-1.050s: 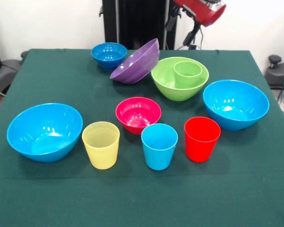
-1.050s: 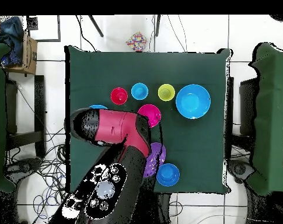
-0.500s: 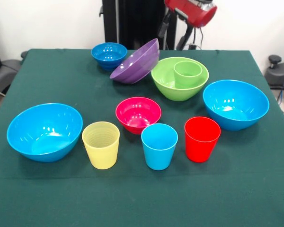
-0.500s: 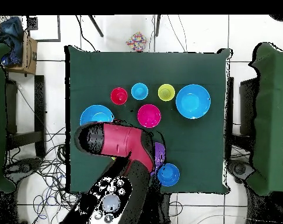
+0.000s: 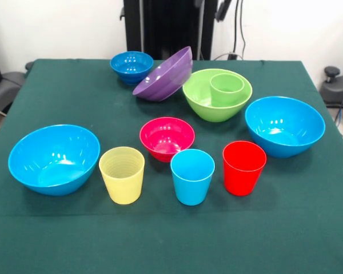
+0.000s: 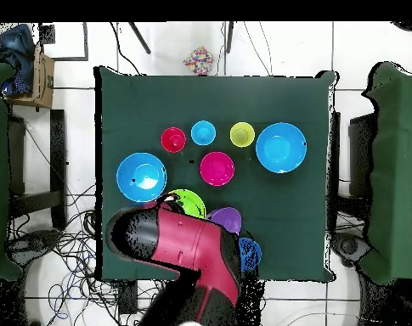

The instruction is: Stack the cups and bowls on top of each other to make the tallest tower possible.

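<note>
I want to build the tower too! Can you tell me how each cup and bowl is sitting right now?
green cup: upright, inside the lime bowl
lime bowl: upright, holds the green cup
purple bowl: tilted, leaning against the lime bowl
dark blue bowl: upright
pink-red bowl: upright, empty
two light blue bowls: upright, empty
yellow cup, light blue cup, red cup: upright, unstacked

The worktop (image 5: 57,240) is covered in plain dark green cloth. On it stand two light blue bowls (image 5: 54,159) (image 5: 284,126), a lime green bowl (image 5: 201,101) with a green cup (image 5: 227,89) inside, a purple bowl (image 5: 164,75), a dark blue bowl (image 5: 131,66) and a pink-red bowl (image 5: 167,138). The front cups are pale yellow with faint ribs (image 5: 122,174), light blue (image 5: 192,176) and red (image 5: 243,167). The arm (image 6: 188,250) is red and black.
</note>
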Controlling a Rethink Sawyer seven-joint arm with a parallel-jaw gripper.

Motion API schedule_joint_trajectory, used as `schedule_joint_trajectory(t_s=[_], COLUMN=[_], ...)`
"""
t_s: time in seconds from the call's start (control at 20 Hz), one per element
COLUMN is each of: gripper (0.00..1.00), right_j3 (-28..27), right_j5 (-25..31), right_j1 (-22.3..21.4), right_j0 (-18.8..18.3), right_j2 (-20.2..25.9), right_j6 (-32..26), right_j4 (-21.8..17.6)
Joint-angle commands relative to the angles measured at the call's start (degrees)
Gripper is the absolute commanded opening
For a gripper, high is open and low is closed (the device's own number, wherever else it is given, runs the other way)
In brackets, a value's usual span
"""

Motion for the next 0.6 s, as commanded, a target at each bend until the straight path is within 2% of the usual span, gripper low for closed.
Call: schedule_joint_trajectory(t_s=[0.05, 0.25, 0.3, 0.35, 0.6], gripper=[1.0, 1.0, 1.0, 1.0, 1.0], right_j3=[6.0, 9.5, 9.3, 10.1, 16.4], right_j5=[8.9, 3.4, 3.8, 1.7, -9.4], right_j1=[-10.3, -14.0, -14.2, -14.6, -12.5], right_j0=[-3.0, -4.9, -4.6, -5.0, -15.0], right_j2=[4.0, 6.4, 5.9, 6.2, 15.1], right_j6=[0.3, -0.1, -0.6, -2.3, -13.7], right_j4=[1.3, 4.3, 3.1, 1.9, -0.4])
